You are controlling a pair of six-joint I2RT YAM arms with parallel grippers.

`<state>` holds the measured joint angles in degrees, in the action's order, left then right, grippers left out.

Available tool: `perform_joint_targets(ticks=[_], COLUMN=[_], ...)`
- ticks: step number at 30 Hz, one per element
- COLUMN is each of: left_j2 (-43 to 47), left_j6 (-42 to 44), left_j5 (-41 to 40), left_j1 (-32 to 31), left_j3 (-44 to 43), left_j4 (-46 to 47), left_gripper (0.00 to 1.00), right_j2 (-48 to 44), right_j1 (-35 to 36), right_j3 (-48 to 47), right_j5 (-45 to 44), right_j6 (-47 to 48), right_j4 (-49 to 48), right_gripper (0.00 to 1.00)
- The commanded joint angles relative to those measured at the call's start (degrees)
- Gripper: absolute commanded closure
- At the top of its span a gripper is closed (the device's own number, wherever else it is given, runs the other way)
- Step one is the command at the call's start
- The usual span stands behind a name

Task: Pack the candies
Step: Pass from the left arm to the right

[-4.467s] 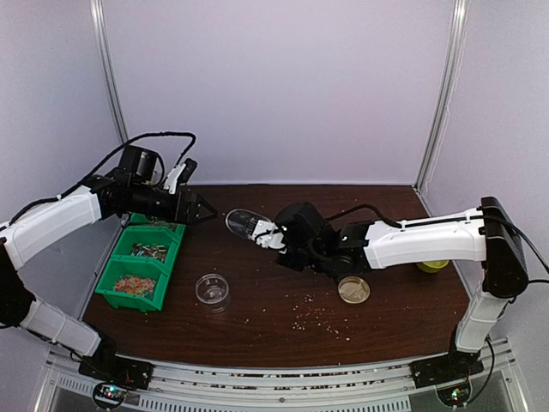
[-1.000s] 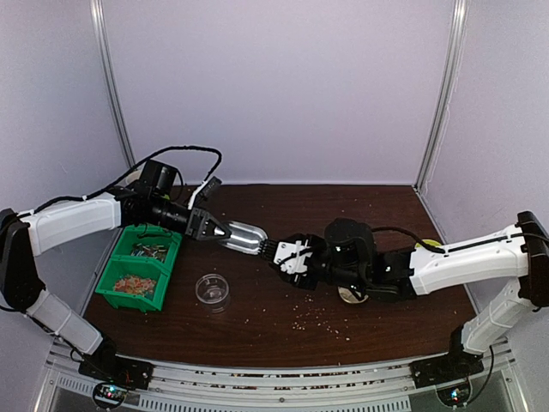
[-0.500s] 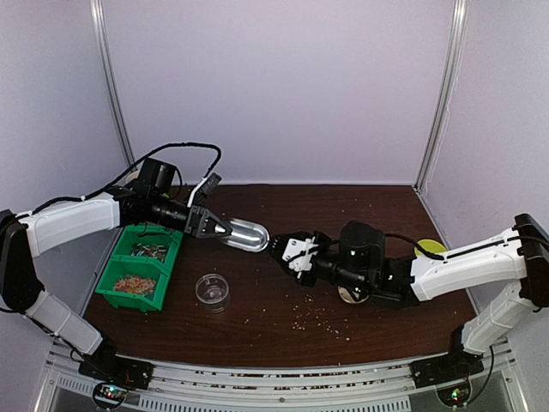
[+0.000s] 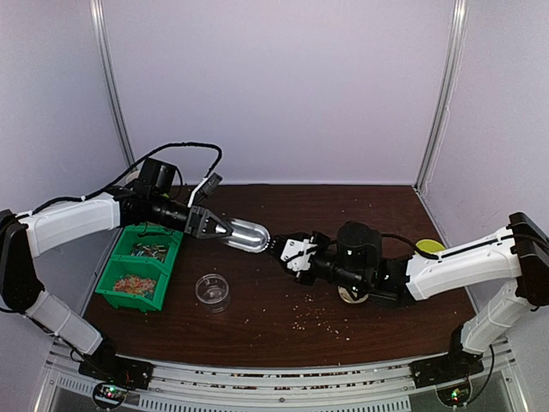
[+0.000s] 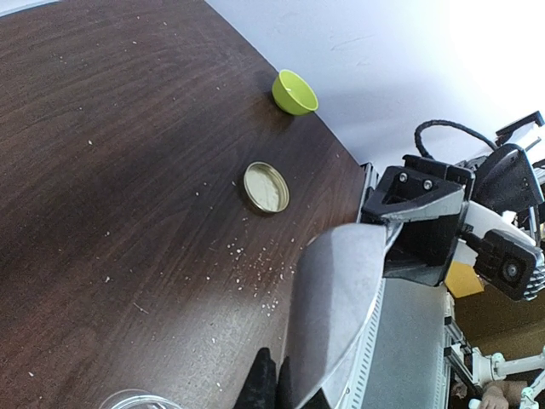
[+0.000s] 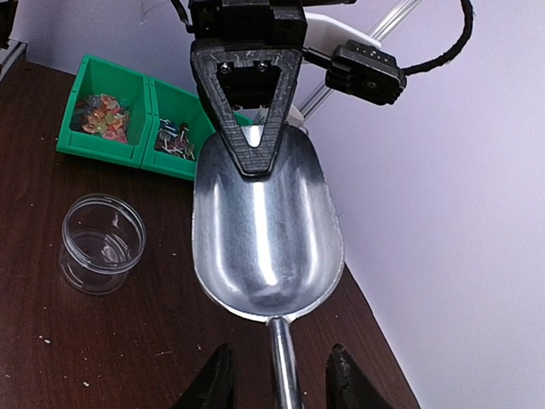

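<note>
A metal scoop (image 4: 244, 234) hangs in the air between the two arms. My left gripper (image 4: 214, 227) is shut on the scoop's front rim (image 5: 336, 307), and its dark tips (image 5: 274, 383) pinch the metal. My right gripper (image 6: 279, 379) straddles the scoop's thin handle (image 6: 283, 366) with a gap on each side, so it stands open. The scoop's bowl (image 6: 264, 230) is empty. The candies (image 6: 100, 113) lie in the green bin (image 4: 129, 300) at the left, orange ones in the near compartment (image 4: 135, 283) and darker mixed ones in the far compartment (image 4: 147, 251).
A clear plastic cup (image 4: 212, 289) stands empty right of the bin. A gold lid (image 5: 266, 187) lies under my right arm, and a small green bowl (image 5: 295, 92) sits near the right wall. Pale crumbs (image 4: 313, 316) dot the table's front.
4.5 seconds ago my right gripper was at the scoop and my left hung open near the bin. In the last second my right gripper has slid toward the scoop's bowl, jaws narrowing.
</note>
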<state>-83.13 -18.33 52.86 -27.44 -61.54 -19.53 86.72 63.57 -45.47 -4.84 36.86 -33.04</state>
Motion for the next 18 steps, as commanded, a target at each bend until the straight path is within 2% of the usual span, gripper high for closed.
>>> perform_joint_targets(ticks=[1,6,10,18], left_j2=[1.3,1.4,1.1,1.0], left_j6=[0.7,0.7,0.7,0.7], left_j5=[2.2,2.4,2.6,2.9], left_j1=[-0.6,-0.7,-0.7,-0.9], left_j3=[-0.9,-0.9,-0.9,-0.9], left_j4=[2.5,2.5,2.5,2.5], left_gripper=[1.00,1.00,1.00,1.00], right_j2=[0.4,0.3,0.3,0.2], right_j1=[-0.8,-0.9,-0.9,-0.9], right_j3=[-1.1,-1.2,-1.3,-1.4], right_j5=[1.0,2.1,2.7,4.0], right_j6=[0.1,0.1,-0.2,-0.7], right_j4=[-1.7,-1.8,-2.0,-2.6], right_gripper=[0.64,0.65,0.73,0.75])
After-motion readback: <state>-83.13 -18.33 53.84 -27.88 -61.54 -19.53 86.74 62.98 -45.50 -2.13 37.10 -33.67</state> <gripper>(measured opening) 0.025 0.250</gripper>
